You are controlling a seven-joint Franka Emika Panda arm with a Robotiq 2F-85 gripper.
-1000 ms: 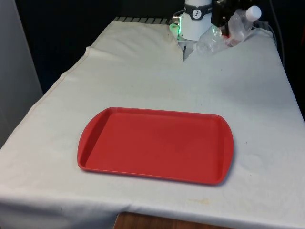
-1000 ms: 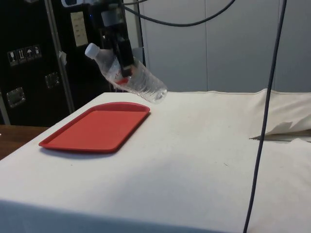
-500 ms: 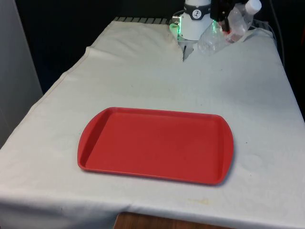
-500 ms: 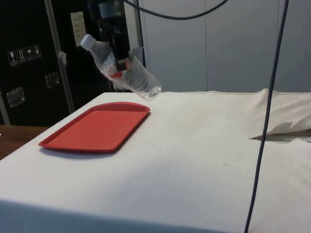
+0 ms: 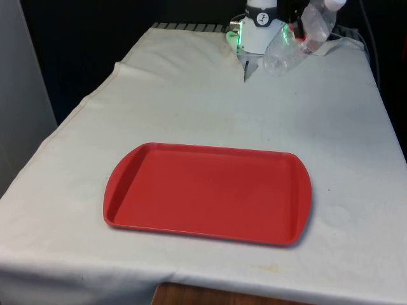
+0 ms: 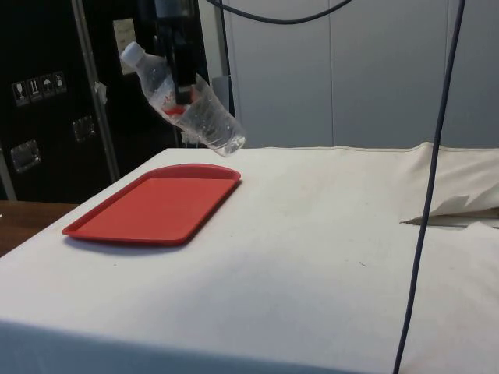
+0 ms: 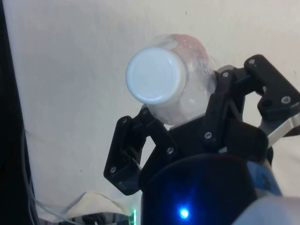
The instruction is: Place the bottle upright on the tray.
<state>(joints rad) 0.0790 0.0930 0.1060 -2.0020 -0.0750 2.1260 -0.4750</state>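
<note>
Bottle (image 6: 185, 101), clamped in the jaws, has risen and tilted closer to upright.

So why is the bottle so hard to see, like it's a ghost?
It's clear plastic: in the front view the bottle lets the white cloth show through it; in the side view its white cap and red label stand out against the dark cabinet; in the wrist view the gripper has its jaws closed around it and the cap glows bright white.

Bottle (image 5: 304, 33): cap cut off by the front view's top edge.
Gripper (image 6: 181, 95): upper part cut off above in the side view.
</note>
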